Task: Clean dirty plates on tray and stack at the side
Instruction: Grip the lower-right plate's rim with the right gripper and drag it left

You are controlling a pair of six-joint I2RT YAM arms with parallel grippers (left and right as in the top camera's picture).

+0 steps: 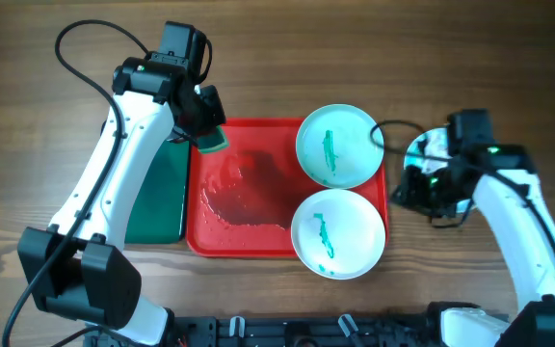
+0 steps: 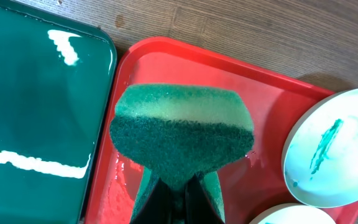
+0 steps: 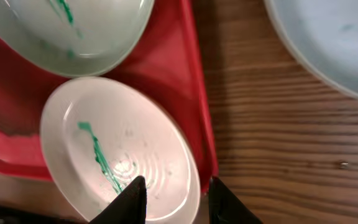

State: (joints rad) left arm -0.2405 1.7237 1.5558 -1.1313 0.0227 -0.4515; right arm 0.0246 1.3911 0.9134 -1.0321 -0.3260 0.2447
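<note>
Green on the left: one glossy, smooth dark green tray (image 1: 157, 198), rectangular with rounded corners. Just beside it, the left gripper (image 1: 207, 130) is clamped on one sponge (image 2: 182, 134), foamy top and coarse dark face, over the red tray (image 1: 244, 198), which is plastic, raised-rimmed and wet inside. Three round, shallow plates: far plate (image 1: 338, 145) and near plate (image 1: 337, 231) sit on that tray's right side, both teal-smeared. The third plate (image 3: 328, 37) lies on the wooden table (image 1: 27, 116). The right gripper (image 3: 176, 199) has its fingers parted and holds nothing, above the near plate's rim.
</note>
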